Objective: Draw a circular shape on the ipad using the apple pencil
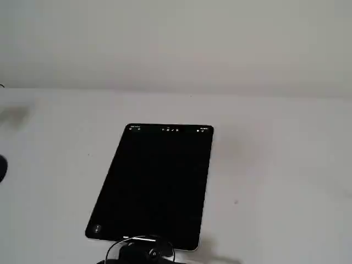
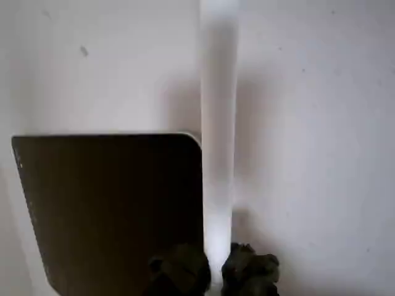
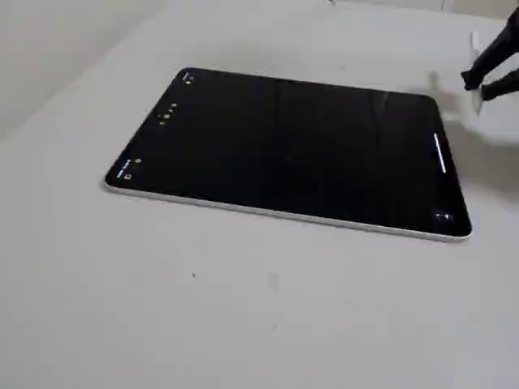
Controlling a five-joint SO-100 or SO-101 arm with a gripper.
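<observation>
The ipad (image 1: 154, 181) lies flat on the white table with a black screen and a row of tiny icons along its far short edge; it also shows in the other fixed view (image 3: 284, 146) and in large part in the wrist view (image 2: 111, 209). No circular shape shows on the screen. My gripper (image 2: 215, 271) is shut on the apple pencil (image 2: 218, 123), a white stylus that runs up along the ipad's side edge, over the table. The gripper sits at the ipad's near short edge (image 1: 146, 253) and at the upper right of the other fixed view (image 3: 485, 81). A white streak on the screen there is the ipad's home bar.
The white table (image 1: 275, 165) extends on all sides of the ipad, with a pale wall (image 1: 176, 44) behind it. A dark object (image 1: 1, 168) pokes in at the left edge of a fixed view.
</observation>
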